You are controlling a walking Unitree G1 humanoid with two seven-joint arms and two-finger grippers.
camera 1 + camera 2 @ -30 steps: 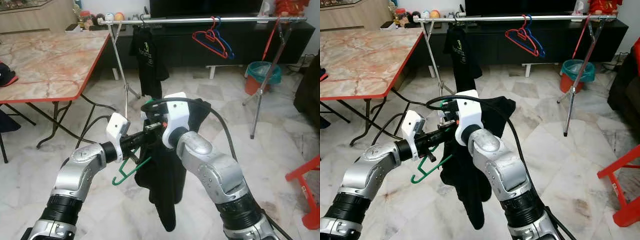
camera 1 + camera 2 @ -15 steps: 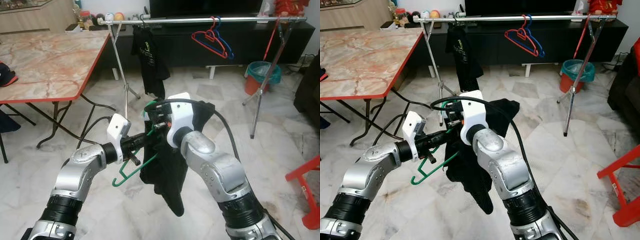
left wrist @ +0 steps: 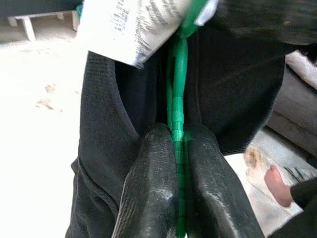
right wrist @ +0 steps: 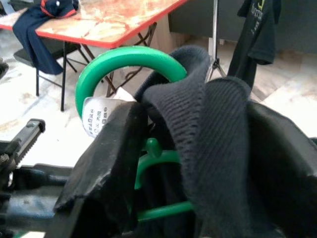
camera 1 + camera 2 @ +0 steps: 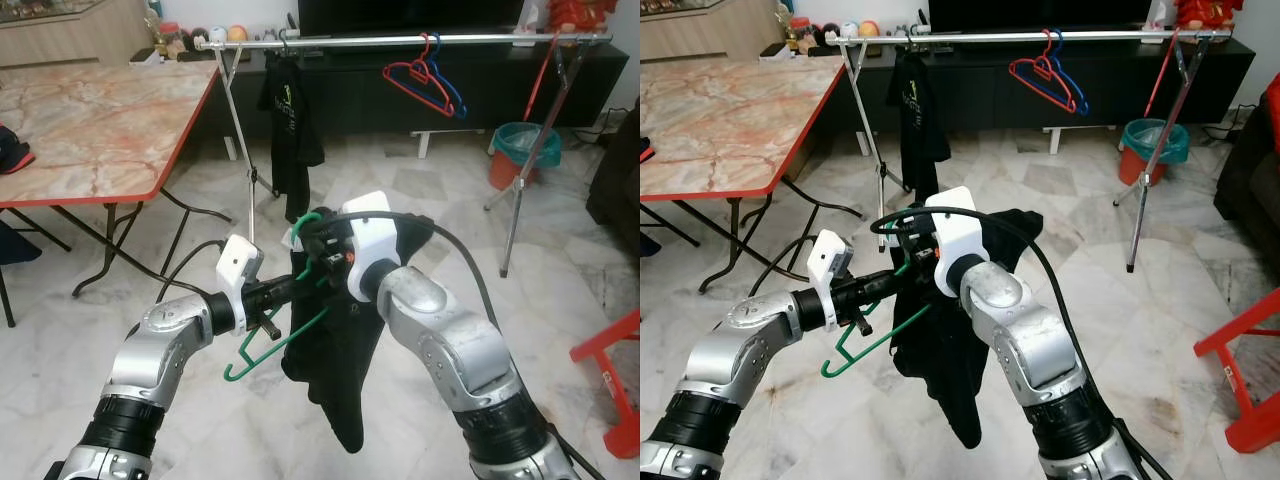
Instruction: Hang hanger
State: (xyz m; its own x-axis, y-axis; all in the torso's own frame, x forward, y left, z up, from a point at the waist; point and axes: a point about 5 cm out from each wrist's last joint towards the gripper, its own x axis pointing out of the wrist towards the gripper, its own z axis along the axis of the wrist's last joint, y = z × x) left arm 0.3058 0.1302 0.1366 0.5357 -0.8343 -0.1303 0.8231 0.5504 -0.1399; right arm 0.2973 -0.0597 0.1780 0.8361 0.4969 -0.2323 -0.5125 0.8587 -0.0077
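A green hanger (image 5: 258, 355) carries a black garment (image 5: 335, 380) that hangs down between my arms, above the floor. My left gripper (image 5: 285, 292) is shut on the hanger's green bar (image 3: 178, 79), with its black fingers (image 3: 153, 183) pinching from both sides. My right gripper (image 5: 318, 245) is shut at the hanger's neck, on the garment's collar (image 4: 218, 129), just under the green hook (image 4: 124, 59). A white label (image 3: 129, 25) sits at the collar. The metal clothes rail (image 5: 400, 40) stands farther ahead, higher than the hook.
On the rail hang a black T-shirt (image 5: 290, 110), a red hanger (image 5: 418, 78) and a blue hanger (image 5: 456, 98). A marble-top table (image 5: 90, 120) stands to the left. At the right are a teal bin (image 5: 525, 150) and a red stool (image 5: 615, 380). The rack's legs (image 5: 250, 160) splay onto the floor.
My right gripper has shifted slightly right and down with the hook, and the garment has swung with it. The left gripper keeps its hold. The T-shirt on the rail has turned.
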